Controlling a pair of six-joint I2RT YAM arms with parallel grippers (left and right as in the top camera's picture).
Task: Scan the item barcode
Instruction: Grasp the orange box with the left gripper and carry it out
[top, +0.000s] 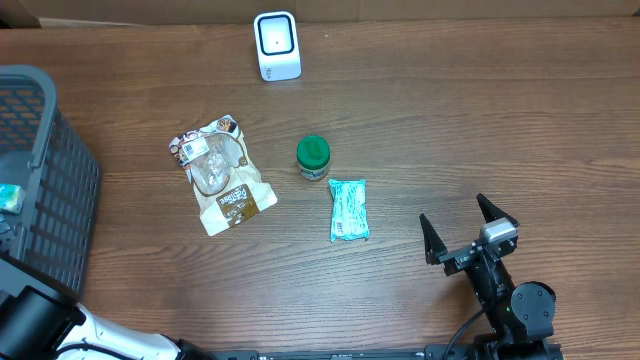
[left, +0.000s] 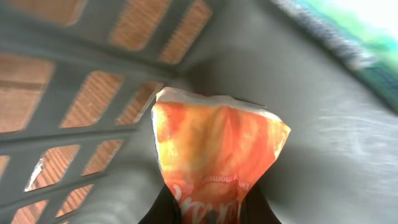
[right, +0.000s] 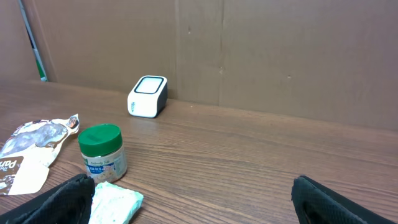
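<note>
1. Looking down from overhead, the dark wooden worktop (top: 450, 120) carries a white box-shaped barcode scanner (top: 277, 45) at its far edge. Nearer the middle lie a crinkled brown-and-white snack pouch (top: 220, 175), a small jar with a green lid (top: 313, 158) and, just beside the jar, a flat mint-green wrapper (top: 348, 210). A grey plastic mesh basket (top: 50, 190) stands at the left edge. The right tool (top: 468, 232) sits at the near right with its fingers spread wide and nothing in them. The left arm (top: 60, 335) shows only as white casing and a black wrist part at the bottom left, and its tool is out of sight here.
2. From the left wrist, the left tool (left: 205, 211) is clamped tight on the lower end of a glossy orange plastic packet (left: 217, 149). The packet is inside the basket, against its lattice wall. A blurred green-and-white thing (left: 348, 37) lies at the upper right, perhaps another packet.
3. From the right wrist, the right tool's black fingers (right: 62, 199) stand far apart at the lower corners, gripping nothing. The scanner sits before a brown cardboard backdrop (right: 280, 56).
</note>
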